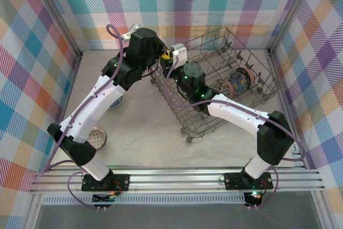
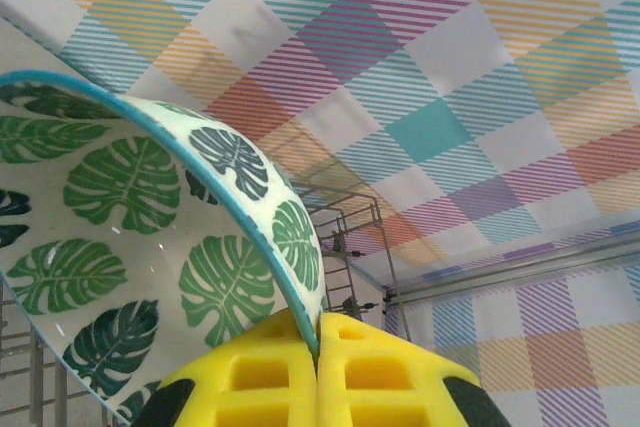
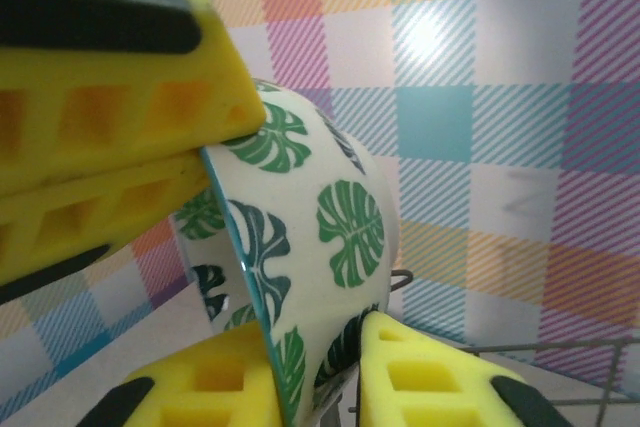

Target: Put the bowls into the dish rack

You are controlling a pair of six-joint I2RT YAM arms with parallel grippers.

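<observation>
**A:** Where's the white ceramic bowl with green leaf prints (image 2: 150, 237)?

**B:** Held on edge in the air, beside the left side of the grey wire dish rack (image 1: 236, 41). The left arm's yellow fingers (image 2: 250, 377) are pinched shut on its rim.

**A:** And the right arm's yellow fingers (image 3: 430, 377)?

**B:** One either side of the bowl's wall; clamped or not, I cannot tell. Probably a hand-over: the rack lies on the right arm's side of the pale desk (image 1: 139, 127), with two patterned bowls (image 1: 238, 81) already in it.

A robot lab test cell: plaid-printed walls (image 1: 214, 4) box in a pale table (image 1: 144, 132) with an aluminium mounting rail (image 1: 177, 178).
</observation>
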